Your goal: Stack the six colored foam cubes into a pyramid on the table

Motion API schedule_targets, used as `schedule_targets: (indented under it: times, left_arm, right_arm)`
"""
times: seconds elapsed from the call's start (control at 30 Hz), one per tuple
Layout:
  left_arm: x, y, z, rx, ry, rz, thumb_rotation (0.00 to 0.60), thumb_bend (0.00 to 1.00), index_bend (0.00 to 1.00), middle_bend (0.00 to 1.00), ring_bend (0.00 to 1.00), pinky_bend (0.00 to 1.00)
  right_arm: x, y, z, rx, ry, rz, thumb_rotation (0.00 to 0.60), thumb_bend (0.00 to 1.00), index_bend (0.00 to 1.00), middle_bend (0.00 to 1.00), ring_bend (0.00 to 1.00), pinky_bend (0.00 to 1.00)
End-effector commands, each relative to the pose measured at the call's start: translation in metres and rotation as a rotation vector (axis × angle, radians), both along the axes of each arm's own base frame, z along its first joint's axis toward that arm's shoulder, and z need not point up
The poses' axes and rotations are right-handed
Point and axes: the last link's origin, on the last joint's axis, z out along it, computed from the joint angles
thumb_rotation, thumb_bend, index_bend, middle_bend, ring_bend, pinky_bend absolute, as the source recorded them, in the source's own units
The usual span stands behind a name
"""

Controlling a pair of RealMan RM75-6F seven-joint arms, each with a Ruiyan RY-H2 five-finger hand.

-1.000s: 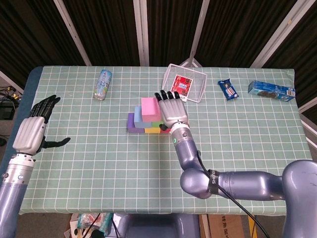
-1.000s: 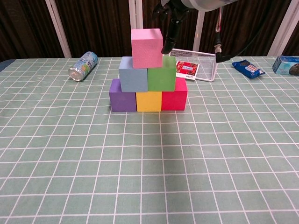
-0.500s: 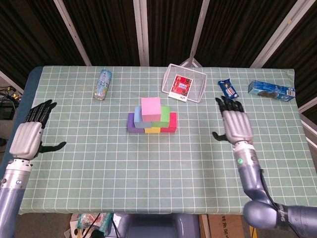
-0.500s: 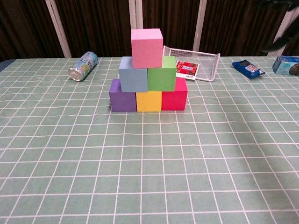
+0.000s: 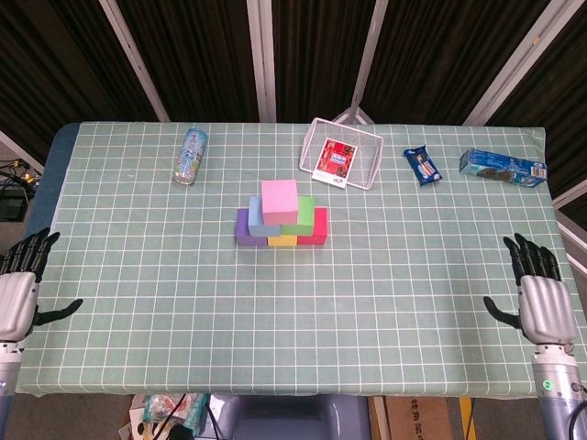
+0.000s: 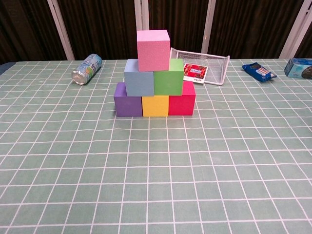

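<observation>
text: none legible | can (image 6: 87,69): print blurred | red card (image 6: 196,71): marks perhaps lettering, too small

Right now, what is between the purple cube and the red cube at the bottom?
The yellow cube sits between the purple cube and the red cube, touching both. The chest view shows it best.

Left hand (image 5: 16,298) getting cut off by head view's left edge; both hands missing from chest view; blue box (image 6: 301,67) running off right edge.

Matt, finely grained foam cubes (image 6: 153,78) on checked cloth (image 6: 156,165); white wire basket (image 6: 202,66); glossy metal can (image 6: 87,68).
</observation>
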Motion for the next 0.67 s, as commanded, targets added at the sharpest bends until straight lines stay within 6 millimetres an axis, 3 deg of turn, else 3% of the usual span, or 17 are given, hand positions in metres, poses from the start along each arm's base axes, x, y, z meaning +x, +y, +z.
schedule_targets:
  times: [0.03, 0.67]
  left_arm:
    - [-0.009, -0.01, 0.0, 0.028, 0.003, -0.018, 0.6, 0.06, 0.0, 0.0, 0.0, 0.01]
    - [-0.03, -0.024, 0.005, 0.048, 0.004, 0.018, 0.6, 0.06, 0.0, 0.0, 0.0, 0.01]
  right_arm:
    - [-0.01, 0.015, -0.005, 0.001, 0.0, 0.019, 0.6, 0.27, 0.0, 0.0, 0.0, 0.0]
    - [-0.017, 0.025, -0.009, 0.019, 0.0, 0.03, 0.6, 0.27, 0.0, 0.0, 0.0, 0.0]
